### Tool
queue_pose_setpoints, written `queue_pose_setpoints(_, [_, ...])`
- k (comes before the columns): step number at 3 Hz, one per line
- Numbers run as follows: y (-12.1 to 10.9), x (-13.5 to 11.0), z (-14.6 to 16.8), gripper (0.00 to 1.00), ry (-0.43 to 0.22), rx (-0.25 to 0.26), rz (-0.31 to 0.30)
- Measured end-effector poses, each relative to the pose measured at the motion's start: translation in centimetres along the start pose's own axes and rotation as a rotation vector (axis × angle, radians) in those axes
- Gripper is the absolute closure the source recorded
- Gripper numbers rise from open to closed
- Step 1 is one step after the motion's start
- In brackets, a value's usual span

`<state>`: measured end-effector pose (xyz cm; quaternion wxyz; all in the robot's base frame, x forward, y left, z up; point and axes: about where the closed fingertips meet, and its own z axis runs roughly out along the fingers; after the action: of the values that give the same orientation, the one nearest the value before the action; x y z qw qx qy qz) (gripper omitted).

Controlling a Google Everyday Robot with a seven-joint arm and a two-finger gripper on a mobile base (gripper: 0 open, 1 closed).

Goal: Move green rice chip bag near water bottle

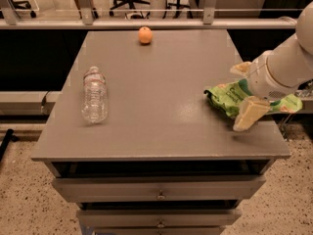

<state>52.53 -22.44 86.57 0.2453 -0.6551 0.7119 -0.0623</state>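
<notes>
The green rice chip bag lies crinkled on the grey table near its right edge. My gripper is over the bag's middle, open. One cream finger is on the near side of the bag and the other on the far side, so they straddle it. The arm hides the bag's middle. A green end shows past the wrist. The water bottle lies on its side at the table's left, far from the bag.
A small orange fruit sits at the far edge of the table. Drawers are below the tabletop. A railing and office chairs stand behind the table. The floor is speckled.
</notes>
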Motion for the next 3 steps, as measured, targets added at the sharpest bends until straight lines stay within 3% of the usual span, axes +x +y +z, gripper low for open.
queue_pose_setpoints(2, [-0.41,1.02,1.05,0.62,0.018,0.002,0.014])
queue_pose_setpoints(3, [-0.85,0.07,0.40,0.86,0.014,0.014,0.000])
